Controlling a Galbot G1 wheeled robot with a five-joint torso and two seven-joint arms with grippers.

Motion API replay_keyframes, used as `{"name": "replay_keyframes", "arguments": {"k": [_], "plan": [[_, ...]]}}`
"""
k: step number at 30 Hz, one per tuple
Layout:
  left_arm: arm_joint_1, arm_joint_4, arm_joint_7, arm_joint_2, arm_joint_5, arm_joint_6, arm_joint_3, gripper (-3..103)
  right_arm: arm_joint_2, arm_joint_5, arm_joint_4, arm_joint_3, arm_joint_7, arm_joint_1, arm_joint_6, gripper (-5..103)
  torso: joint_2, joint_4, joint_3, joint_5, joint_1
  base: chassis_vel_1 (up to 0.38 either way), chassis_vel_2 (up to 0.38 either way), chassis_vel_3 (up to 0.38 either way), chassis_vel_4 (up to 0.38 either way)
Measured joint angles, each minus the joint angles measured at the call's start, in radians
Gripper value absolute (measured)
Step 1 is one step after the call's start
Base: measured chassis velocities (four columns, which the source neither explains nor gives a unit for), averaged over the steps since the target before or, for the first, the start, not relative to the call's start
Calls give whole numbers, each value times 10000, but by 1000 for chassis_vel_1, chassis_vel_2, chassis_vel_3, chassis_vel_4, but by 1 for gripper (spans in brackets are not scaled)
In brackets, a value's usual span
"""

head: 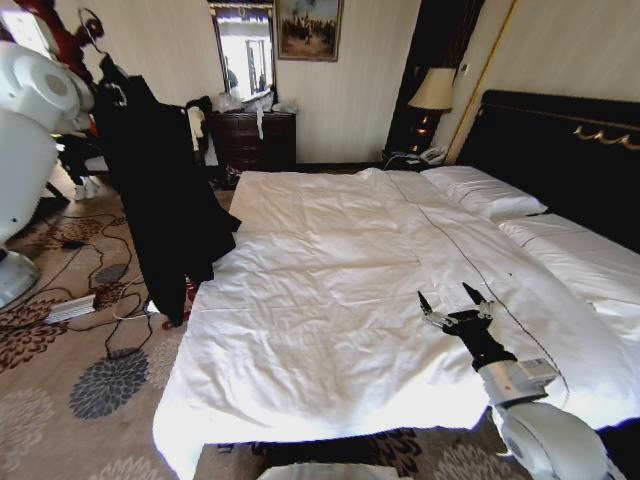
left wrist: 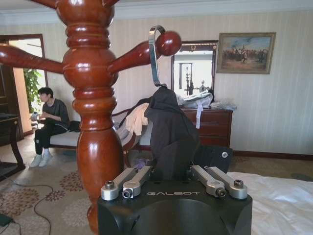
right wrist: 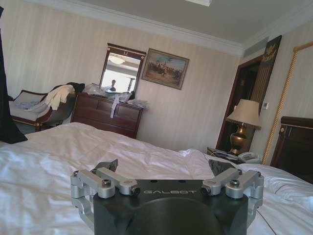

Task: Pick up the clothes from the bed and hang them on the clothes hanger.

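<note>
Over the white bed (head: 330, 300), the right gripper (head: 452, 300) hovers with its jaws spread wide, gripping nothing. Farther off, beside the bed, the left gripper (left wrist: 171, 182) closes on the black clothes (left wrist: 168, 132), whose silver hook (left wrist: 154, 54) hangs over a peg of the wooden clothes hanger (left wrist: 93, 98).

Black coat (head: 160, 200) hangs at upper left beside the bed (head: 330, 300), its hem dangling above the floral carpet (head: 90, 390). White duvet is wrinkled, pillows (head: 485, 192) near black headboard (head: 560, 150). Right gripper (head: 452, 303) hovers over the duvet, fingers spread apart. Left arm raised by the coat.
</note>
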Motion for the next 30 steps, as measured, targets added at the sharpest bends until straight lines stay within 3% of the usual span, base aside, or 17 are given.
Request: {"name": "replay_keyframes", "arguments": {"k": [10, 17, 19, 21, 25, 28, 30], "plan": [[257, -29, -28, 134, 7, 10, -133, 19, 0, 0, 0, 0, 0, 0, 0, 100, 0, 0, -1, 2, 0, 0, 0, 0, 0], [349, -240, -526, 103, -169, 363, -296, 19, 0, 0, 0, 0, 0, 0, 0, 100, 1, 0, -1, 4, 0, 0, 0, 0, 0], [466, -376, -615, 146, -175, 402, -374, 29, 0, 0, 1, 0, 0, 0, 0, 100, 0, 5, 0, -11, 0, 0, 0, 0, 0], [570, -529, -688, 206, -164, 406, -467, 40, 0, 0, 0, -1, 0, 0, 0, 100, 0, 5, 0, -1, 0, 0, 0, 0, 0], [710, -724, -738, 313, -135, 406, -570, 45, 0, 0, 0, 0, 0, 0, 0, 100, 1, -3, -1, 2, -1, 0, 0, 0, 0], [964, -1040, -856, 520, -128, 406, -798, 61, 0, 0, 0, 0, 0, 0, 0, 100, 0, 2, 0, -2, 0, 0, 0, 0, 0], [1121, -1196, -903, 608, -134, 407, -947, 67, 0, 0, 0, 0, 0, 0, 0, 100, 0, 0, -1, 1, -1, 0, 0, 0, 0]]}}
